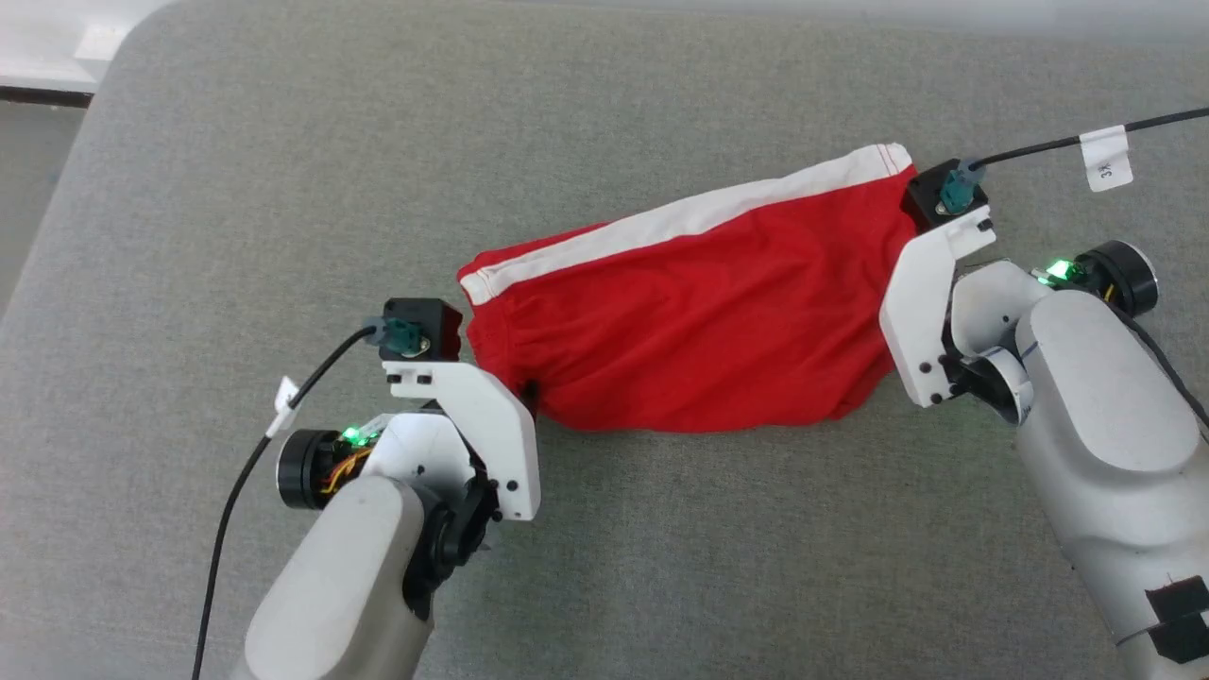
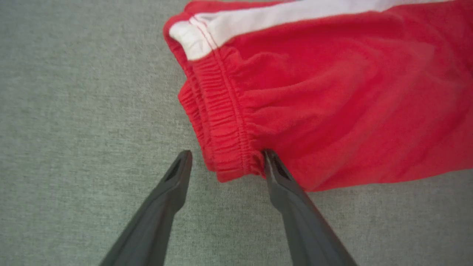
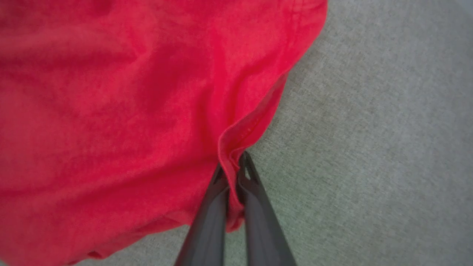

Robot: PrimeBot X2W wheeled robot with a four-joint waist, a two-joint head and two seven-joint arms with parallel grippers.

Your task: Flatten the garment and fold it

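A: Start nearest. What are the left fingers point(image 2: 166, 207) doing?

B: They are spread wide and hold nothing. They straddle the near-left corner of the garment point(image 1: 699, 321), with one tip touching the gathered elastic waistband point(image 2: 221, 122) and the other above the bare tabletop point(image 1: 283, 189). I'd say they are set to close on that corner.

A: And the garment itself?

B: The red shorts lie across the middle of the grey tabletop, slanting from near left to far right. They are mostly spread out but rumpled. The white band point(image 1: 699, 212) runs along the far edge.

A: The far end?

B: The right fingers point(image 3: 258, 207) are pinched together on a raised fold of the hem point(image 3: 251, 125) at the right end. With one end gripped and the other about to be, the likely aim is to pull the two ends apart so the cloth goes taut and flat before folding.

A: Any writing?

B: No logo or brand shows on the cloth. A white tag point(image 1: 1105, 159) on the far-right cable carries small dark characters, perhaps "3R", though I can't be sure. A smaller tag point(image 1: 286, 397) on the left cable shows nothing readable.
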